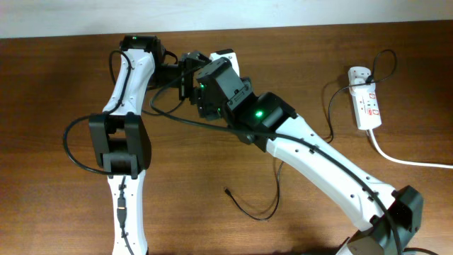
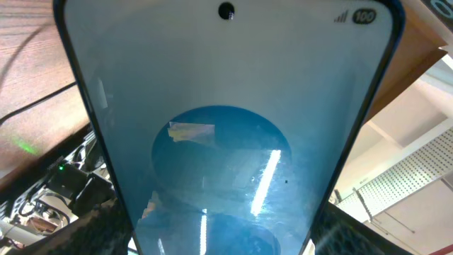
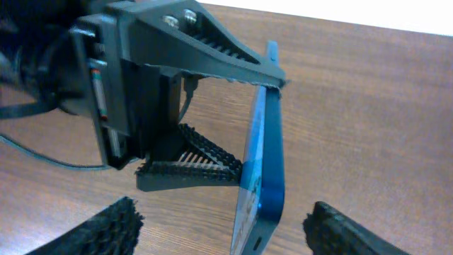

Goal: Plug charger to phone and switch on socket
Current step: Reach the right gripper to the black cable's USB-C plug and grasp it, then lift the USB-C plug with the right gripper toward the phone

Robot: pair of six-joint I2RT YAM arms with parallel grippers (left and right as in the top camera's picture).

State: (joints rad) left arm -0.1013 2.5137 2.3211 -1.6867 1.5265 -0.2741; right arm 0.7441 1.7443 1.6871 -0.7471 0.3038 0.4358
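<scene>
Overhead, the phone [image 1: 228, 59] was held off the table, the charger [image 1: 226, 190] tip lying loose well apart from it and the socket [image 1: 365, 106] farther off to its right. The left wrist showed only its screen, top end outward. From the right wrist, the left gripper [image 3: 256, 127] clamped its long side edges — likely steadying it for plugging — with its long axis aimed at the right gripper [image 3: 233, 230], whose fingers were apart.
</scene>
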